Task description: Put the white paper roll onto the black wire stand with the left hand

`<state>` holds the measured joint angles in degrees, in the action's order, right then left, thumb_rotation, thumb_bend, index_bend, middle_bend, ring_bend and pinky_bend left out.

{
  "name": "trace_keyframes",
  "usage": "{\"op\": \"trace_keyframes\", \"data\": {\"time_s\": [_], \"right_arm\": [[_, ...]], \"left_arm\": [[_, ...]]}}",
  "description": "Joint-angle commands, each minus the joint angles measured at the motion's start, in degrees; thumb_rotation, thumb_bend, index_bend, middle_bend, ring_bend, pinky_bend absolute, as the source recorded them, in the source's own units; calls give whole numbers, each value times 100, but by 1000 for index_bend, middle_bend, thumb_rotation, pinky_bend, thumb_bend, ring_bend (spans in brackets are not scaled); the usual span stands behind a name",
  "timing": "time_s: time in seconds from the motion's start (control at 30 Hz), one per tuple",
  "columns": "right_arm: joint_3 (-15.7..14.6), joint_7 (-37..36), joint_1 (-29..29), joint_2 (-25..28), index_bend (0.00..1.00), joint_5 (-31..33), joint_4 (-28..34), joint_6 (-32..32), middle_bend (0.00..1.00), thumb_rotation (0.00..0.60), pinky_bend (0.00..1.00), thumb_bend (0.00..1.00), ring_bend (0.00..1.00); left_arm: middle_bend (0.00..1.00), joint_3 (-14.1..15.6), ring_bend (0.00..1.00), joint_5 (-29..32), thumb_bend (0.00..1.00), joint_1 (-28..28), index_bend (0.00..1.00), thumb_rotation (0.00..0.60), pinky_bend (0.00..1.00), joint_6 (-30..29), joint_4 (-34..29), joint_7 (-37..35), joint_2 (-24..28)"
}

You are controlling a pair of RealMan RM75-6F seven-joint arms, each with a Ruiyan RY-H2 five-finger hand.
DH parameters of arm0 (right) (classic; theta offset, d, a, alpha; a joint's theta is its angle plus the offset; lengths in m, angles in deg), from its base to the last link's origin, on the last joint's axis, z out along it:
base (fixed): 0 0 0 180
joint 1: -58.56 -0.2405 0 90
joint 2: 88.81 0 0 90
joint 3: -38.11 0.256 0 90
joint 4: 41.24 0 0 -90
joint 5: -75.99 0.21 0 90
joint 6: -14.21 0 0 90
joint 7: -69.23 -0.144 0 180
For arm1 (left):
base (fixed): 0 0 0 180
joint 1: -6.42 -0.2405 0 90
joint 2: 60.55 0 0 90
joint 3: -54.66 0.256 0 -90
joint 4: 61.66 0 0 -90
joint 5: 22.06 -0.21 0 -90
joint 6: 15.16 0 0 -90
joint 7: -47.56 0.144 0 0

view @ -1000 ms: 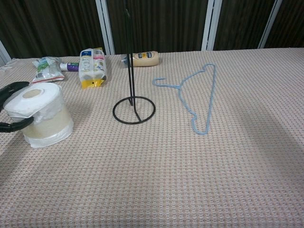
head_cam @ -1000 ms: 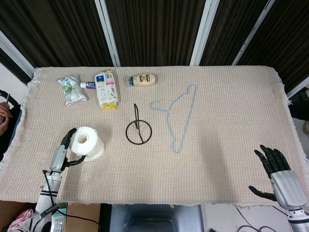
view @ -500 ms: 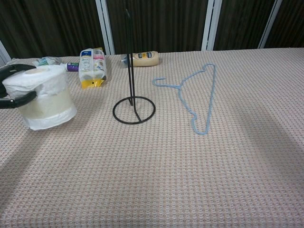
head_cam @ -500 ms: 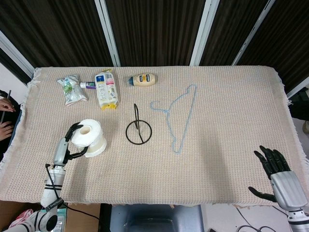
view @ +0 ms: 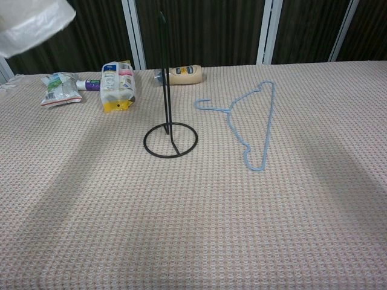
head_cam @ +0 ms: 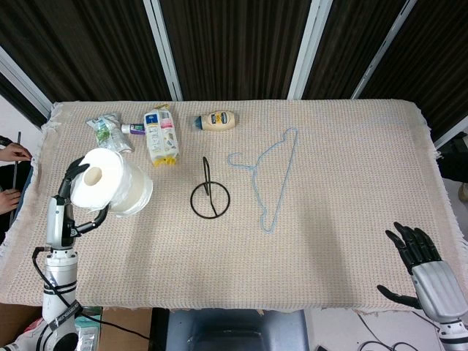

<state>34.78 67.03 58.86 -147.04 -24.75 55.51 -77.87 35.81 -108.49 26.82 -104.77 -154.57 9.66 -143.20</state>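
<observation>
— While the left robot hand [head_cam: 68,201] is gripping the white paper roll in its loose clear wrapper [head_cam: 110,187], fingers hooked over the top edge and thumb under it, what is worrying you?

— The roll is hanging in the air over the left part of the beige woven counter [head_cam: 344,183], well apart from the black wire stand with its round base and upright rod [head_cam: 210,196]. It is tilting, its hollow core facing partly sideways. If it is arriving at the rod like that, I'm guessing the rod tip is going to catch the paper face or the wrapper instead of entering the hole.

— And the stand itself?

— It is looking light to me. A sideways knock could be tipping it toward the pale blue wire hanger [head_cam: 268,178] lying just beside it.

— How is the roll looking?

— Fat, white, cardboard hole showing, slack plastic bulging around its lower half; that film might be slipping in the fingers.

— The other robot hand?

— The right one [head_cam: 422,258] is resting at the near right corner, fingers spread, holding nothing.
</observation>
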Motion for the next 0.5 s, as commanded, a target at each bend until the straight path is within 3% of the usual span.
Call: {"op": "trace_keyframes", "data": {"time_s": [0.03, 0.27, 0.5], "right_arm": [[14, -45, -7, 23, 0, 25, -6, 2, 0, 600, 0, 201, 0], [50, -272, -26, 116, 0, 109, -15, 1, 0, 600, 0, 200, 0], [135, -521, -46, 198, 0, 264, -41, -12, 0, 600, 0, 200, 0]], "left_arm": [[632, -614, 695, 379, 782, 476, 494, 600, 828, 420, -1156, 1237, 426], [632, -1219, 695, 1423, 780, 1444, 495, 600, 828, 1125, -1445, 2497, -52], [632, -1575, 695, 2450, 772, 2056, 500, 600, 828, 1585, -1251, 2958, -350]]}}
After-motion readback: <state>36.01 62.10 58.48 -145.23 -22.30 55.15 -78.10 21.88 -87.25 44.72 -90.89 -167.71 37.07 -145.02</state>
